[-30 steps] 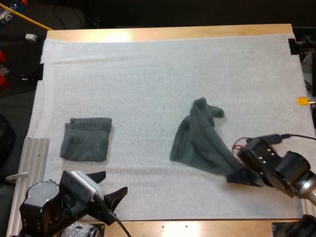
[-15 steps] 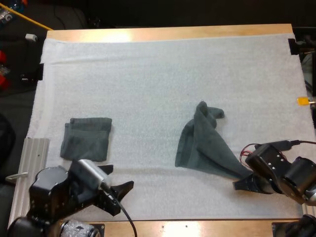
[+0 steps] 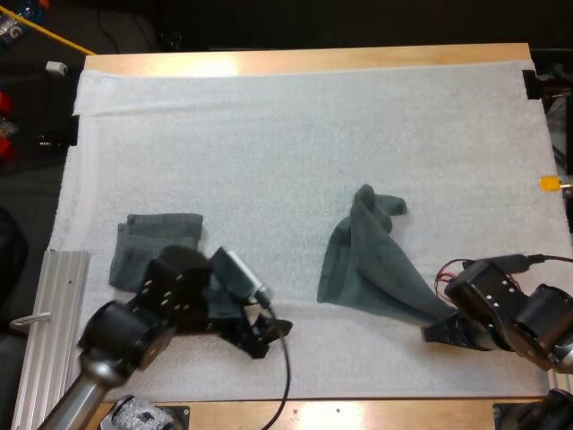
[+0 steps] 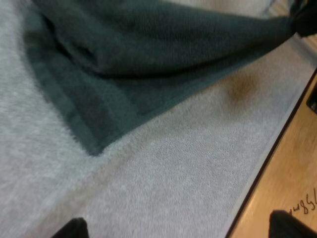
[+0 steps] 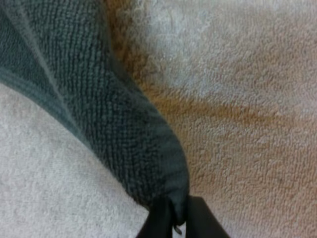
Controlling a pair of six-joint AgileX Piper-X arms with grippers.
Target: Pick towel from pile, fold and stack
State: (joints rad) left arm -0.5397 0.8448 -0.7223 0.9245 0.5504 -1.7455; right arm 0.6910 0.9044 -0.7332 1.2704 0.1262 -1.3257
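The crumpled towel (image 3: 367, 260) is dark grey-green, with a darker plain band along its hem, and the folded towel (image 3: 148, 246) is the same shade. The mat (image 3: 295, 134) is white, the table (image 3: 304, 59) pale wood, and my right gripper (image 5: 176, 218) black.

The left arm (image 3: 134, 327) is black with rounded joints and a grey metal tube lower down. The right arm (image 3: 524, 313) is glossy black, likewise rounded; its fingers (image 5: 161, 220) are black, narrow-tipped.
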